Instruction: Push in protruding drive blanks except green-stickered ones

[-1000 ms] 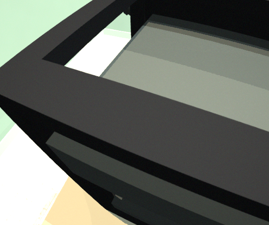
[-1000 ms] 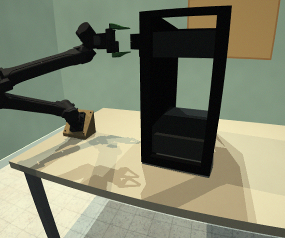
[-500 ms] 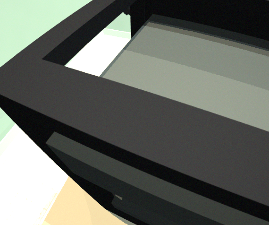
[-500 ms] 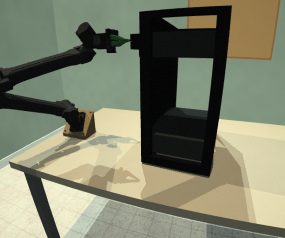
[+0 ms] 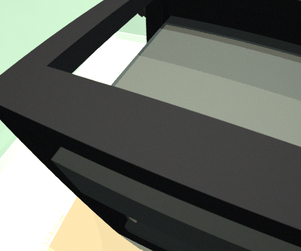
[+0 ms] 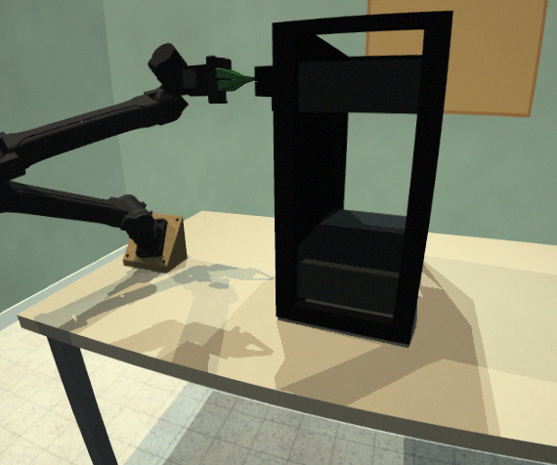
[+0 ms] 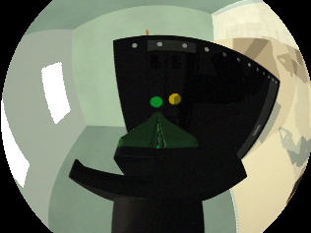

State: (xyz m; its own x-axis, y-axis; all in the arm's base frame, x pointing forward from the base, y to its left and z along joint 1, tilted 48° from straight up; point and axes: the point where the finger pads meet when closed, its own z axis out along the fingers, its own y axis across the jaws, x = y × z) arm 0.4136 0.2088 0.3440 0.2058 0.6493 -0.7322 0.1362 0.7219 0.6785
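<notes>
Evidently stiff and free-sliding, the top drive blank [image 6: 263, 81] juts left from the unfastened rack [image 6: 429, 149] on the desk [image 6: 493, 319], so jaws pressed together should nudge its face squarely, gently.

Three views, all sharing rack [image 6: 434, 149]

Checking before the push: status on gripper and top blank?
Gripper shut, empty, fingers together in a point. Top blank sticks out of the rack front, tip just short of it. Nothing between.
</notes>
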